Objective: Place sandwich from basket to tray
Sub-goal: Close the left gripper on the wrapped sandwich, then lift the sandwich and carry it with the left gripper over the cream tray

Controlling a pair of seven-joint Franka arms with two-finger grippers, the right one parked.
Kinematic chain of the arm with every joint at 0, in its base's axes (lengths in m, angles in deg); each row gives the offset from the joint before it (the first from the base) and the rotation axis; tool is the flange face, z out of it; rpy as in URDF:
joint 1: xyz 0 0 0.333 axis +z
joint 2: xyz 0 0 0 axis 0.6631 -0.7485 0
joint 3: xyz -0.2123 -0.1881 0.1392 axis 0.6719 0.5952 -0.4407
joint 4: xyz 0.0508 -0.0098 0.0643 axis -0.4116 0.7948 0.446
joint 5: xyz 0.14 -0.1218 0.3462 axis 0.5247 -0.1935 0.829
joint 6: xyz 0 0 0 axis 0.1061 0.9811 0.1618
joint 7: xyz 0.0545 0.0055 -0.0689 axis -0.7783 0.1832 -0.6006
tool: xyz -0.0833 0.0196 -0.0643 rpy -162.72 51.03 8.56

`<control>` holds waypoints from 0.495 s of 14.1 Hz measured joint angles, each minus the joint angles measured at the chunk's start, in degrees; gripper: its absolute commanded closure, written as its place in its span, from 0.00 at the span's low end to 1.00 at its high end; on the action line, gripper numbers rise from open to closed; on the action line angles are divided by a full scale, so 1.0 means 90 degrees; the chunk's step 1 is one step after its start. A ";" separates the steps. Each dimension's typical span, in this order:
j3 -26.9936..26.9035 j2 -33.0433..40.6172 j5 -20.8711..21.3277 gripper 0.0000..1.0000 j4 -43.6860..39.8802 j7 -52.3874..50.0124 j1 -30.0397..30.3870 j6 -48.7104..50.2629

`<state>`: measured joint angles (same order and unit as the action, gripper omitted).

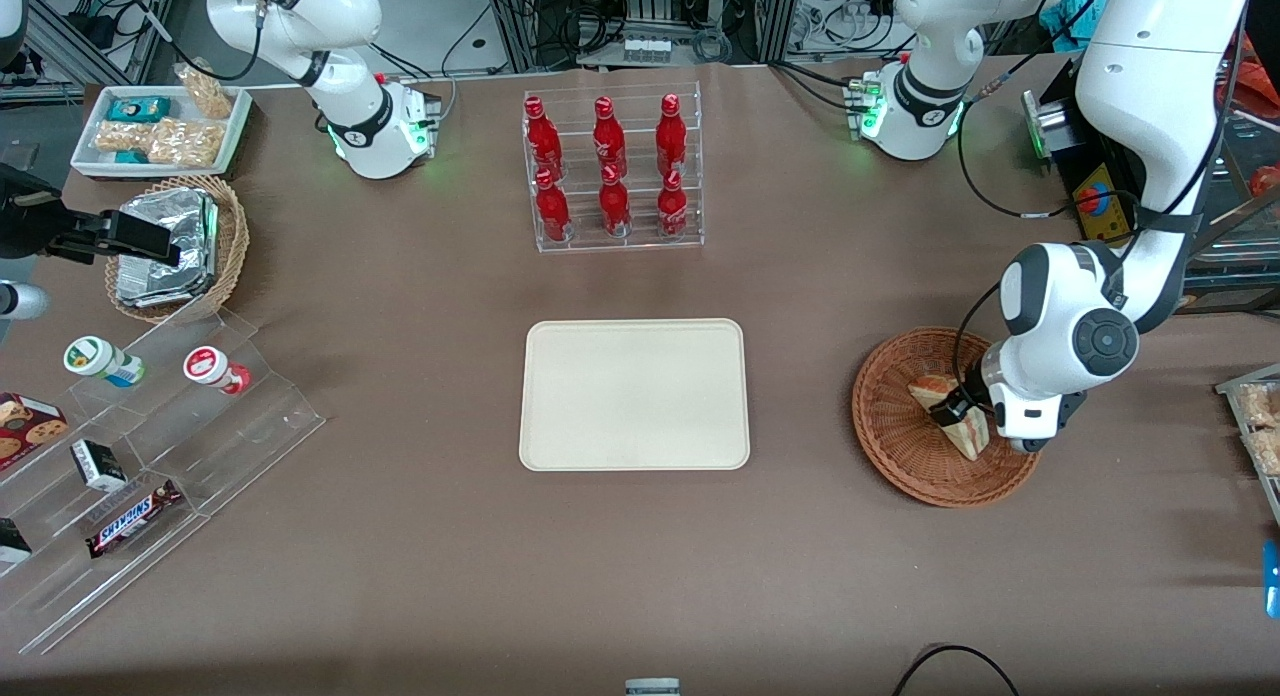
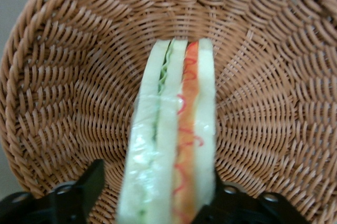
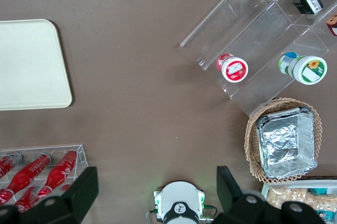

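Surface: brown table [image 1: 400, 576], cable-strewn racks at its edge farthest from the front camera.
Tray [image 1: 634, 394]: bare, mid-table, nearer the camera than the red bottle rack [image 1: 612, 168].
Basket [image 1: 905, 446]: toward the working arm's end.
Sandwich [image 2: 171, 145]: on edge in the basket.
Gripper [image 2: 152, 195]: low in the basket, fingers [image 2: 89, 184] spread either side of the sandwich; whether they touch it, cannot tell.

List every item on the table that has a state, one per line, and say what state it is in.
Triangular sandwich wedge: on edge in the basket, between the gripper's fingers.
Round reddish-brown wicker basket: holds only the sandwich.
Cream rectangular tray: bare.
Left arm's gripper: down in the basket, straddling the sandwich, one finger with a gap.
Red bottles: upright in the clear rack.
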<state>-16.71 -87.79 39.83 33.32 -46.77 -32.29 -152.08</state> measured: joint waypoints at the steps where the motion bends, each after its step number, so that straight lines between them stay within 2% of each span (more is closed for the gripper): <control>1: 0.0001 0.0010 0.0000 0.89 -0.0054 0.0000 0.0003 0.0109; 5: 0.0110 0.0079 0.0003 0.91 -0.0413 0.0011 -0.0045 0.0522; 7: 0.0194 0.0125 0.0005 0.95 -0.0612 0.0014 -0.0375 0.0537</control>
<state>-14.97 -86.67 39.87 27.82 -46.65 -35.66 -147.24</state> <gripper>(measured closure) 0.780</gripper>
